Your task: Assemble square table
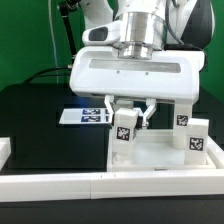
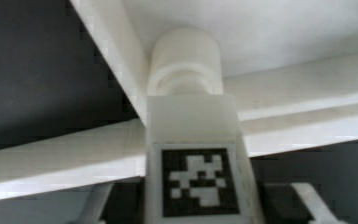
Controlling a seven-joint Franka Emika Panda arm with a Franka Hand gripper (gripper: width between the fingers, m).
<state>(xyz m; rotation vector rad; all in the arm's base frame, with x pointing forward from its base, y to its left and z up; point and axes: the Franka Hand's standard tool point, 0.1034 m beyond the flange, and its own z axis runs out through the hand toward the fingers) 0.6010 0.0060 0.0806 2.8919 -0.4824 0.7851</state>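
Gripping 1 tagged white leg (image 1: 124, 131) upright, the end effector (image 1: 126, 117) holds it closed-fingered over the square tabletop (image 1: 150, 152), which lies on the black table (image 1: 35, 110) against the border bars, presumably to seat it at a corner; 2 further legs (image 1: 194, 138) stand near.

I count three tagged white legs (image 1: 124, 130), (image 1: 183, 112), (image 1: 197, 137), one white square top (image 1: 160, 152), one marker board (image 1: 85, 115), and two border bars (image 1: 60, 184), (image 1: 3, 150).
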